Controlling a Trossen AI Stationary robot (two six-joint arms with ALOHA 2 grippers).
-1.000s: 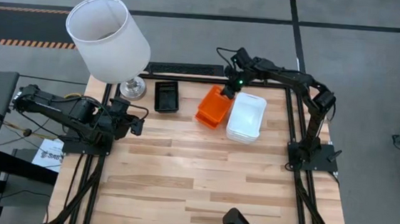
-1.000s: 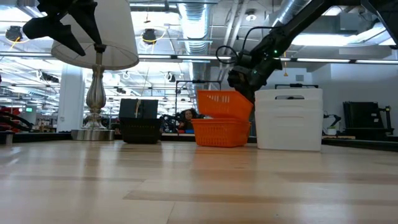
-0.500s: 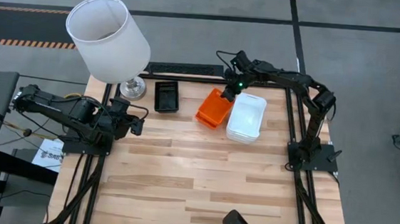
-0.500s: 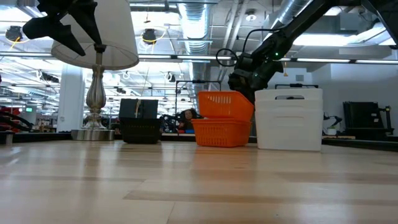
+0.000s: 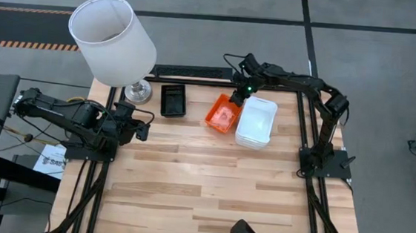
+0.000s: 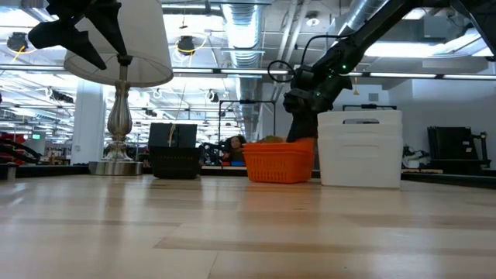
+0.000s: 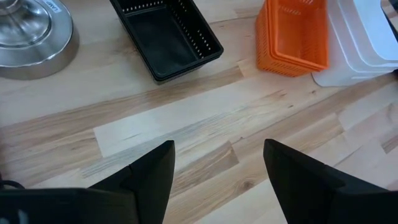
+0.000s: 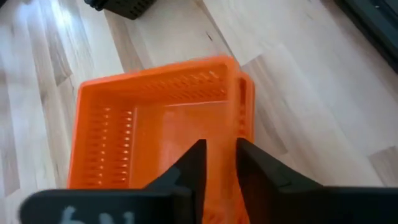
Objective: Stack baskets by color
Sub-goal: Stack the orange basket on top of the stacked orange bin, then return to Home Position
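Note:
Orange baskets (image 5: 222, 115) sit nested in one low stack (image 6: 277, 161) at the table's far middle, bottom on the wood. My right gripper (image 8: 217, 152) hovers over the stack's far right end (image 5: 236, 100), open by a narrow gap, a finger on each side of the top basket's wall (image 8: 240, 106). A white basket stack (image 5: 256, 122) stands right beside the orange one. The black baskets (image 5: 173, 99) rest to the left. My left gripper (image 7: 217, 149) waits open at the table's left (image 5: 141, 130), above bare wood. My right gripper comes slanting down from the far right, its fingers astride the end wall of the top orange basket (image 8: 240, 106). I cannot tell whether they touch it. The basket lies level in the stack.
A lamp with a big white shade (image 5: 111, 38) stands on its metal base (image 5: 138, 91) at the far left corner, next to the black baskets. The near half of the wooden table (image 5: 209, 191) is bare.
My right gripper has opened. The top orange basket, held tilted with one end raised above the other orange baskets, has dropped and now sits level, nested into the stack. The gripper has stayed in place above it.

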